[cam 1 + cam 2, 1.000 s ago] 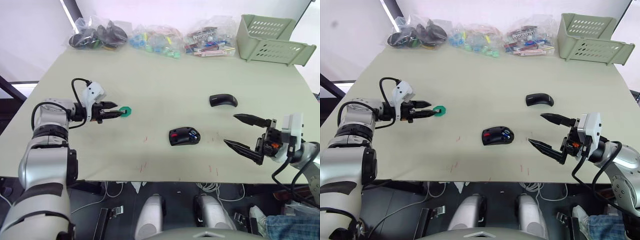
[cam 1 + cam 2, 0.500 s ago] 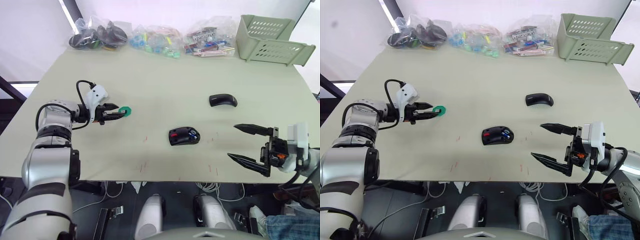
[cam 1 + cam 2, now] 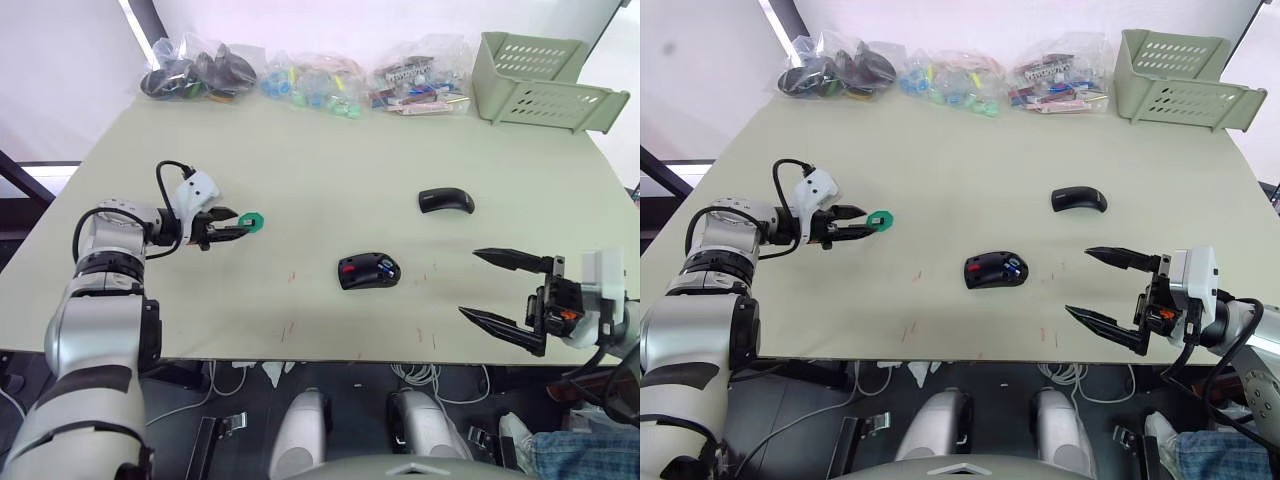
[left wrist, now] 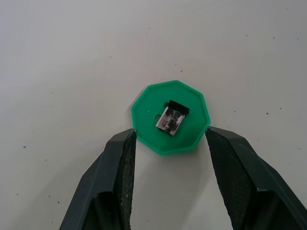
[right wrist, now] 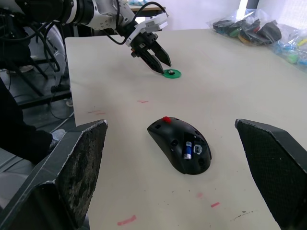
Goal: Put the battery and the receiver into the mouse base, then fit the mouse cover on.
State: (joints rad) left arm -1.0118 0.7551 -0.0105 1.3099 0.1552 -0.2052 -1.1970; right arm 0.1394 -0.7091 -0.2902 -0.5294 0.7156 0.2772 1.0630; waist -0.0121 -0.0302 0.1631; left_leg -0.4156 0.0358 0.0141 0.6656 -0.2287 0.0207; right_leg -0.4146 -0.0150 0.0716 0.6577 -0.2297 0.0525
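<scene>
While it hangs over the near edge of the bench (image 3: 330, 170), the right claw (image 3: 508, 293) has its two black fingers spread wide with nothing between them. Just beyond it toward the middle lies the mouse base (image 3: 369, 272), open side up, with a red patch at one end and the battery (image 5: 189, 149) already seated in its hollow, blue with silvery ends. Off on the robot's left side, about as far out, the left claw (image 4: 169, 143) sits low over the bench with its fingers parted, their tips flanking a green many-sided dish (image 4: 170, 117) without clearly pinching it. On that dish rests the receiver (image 4: 171, 116), a small silver plug with a black end. Farther out, beyond the base and a little to the right, the mouse cover (image 3: 446, 201) lies alone, arched side up. Along the far edge lie clear bags of parts (image 3: 315, 80), and a pale green basket (image 3: 538, 80) stands at the far right corner.
</scene>
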